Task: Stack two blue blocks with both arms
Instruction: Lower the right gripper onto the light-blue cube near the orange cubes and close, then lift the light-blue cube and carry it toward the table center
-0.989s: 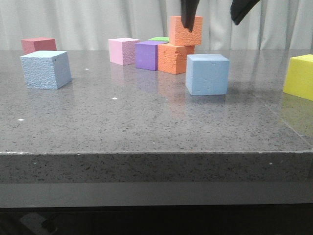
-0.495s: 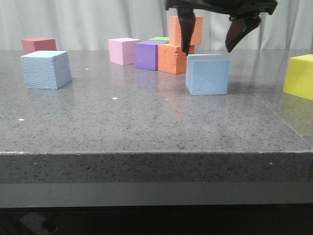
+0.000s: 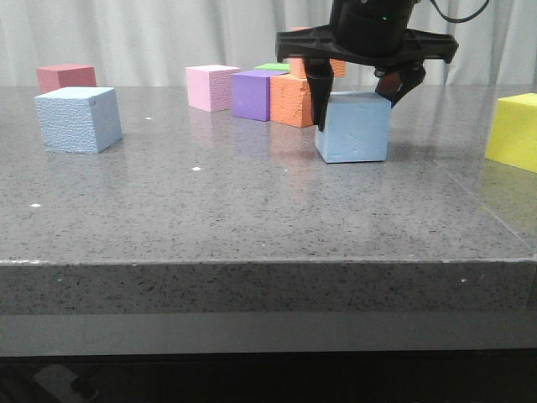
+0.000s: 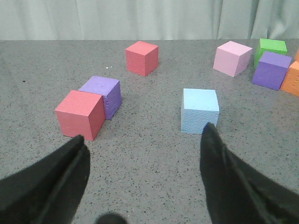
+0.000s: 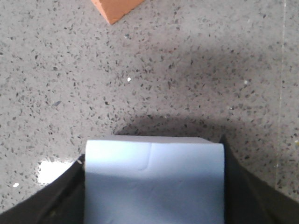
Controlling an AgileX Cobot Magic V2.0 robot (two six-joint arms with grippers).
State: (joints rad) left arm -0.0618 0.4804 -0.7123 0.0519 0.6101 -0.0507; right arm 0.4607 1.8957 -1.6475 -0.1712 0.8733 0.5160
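The right tool (image 3: 356, 94) has come down around the near blue block (image 3: 354, 128) on the worktop (image 3: 252, 210), fingers closed on either side, so the grasp is in hand; next it must lift and carry to the far block (image 3: 77, 118).

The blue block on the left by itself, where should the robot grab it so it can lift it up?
Grab the left blue block by two opposite flat side faces, coming straight down from above. It sits upright on the table with open space around it, and the left pincer is spread about as wide as the cube. The right pincer straddles the other blue block that same way.
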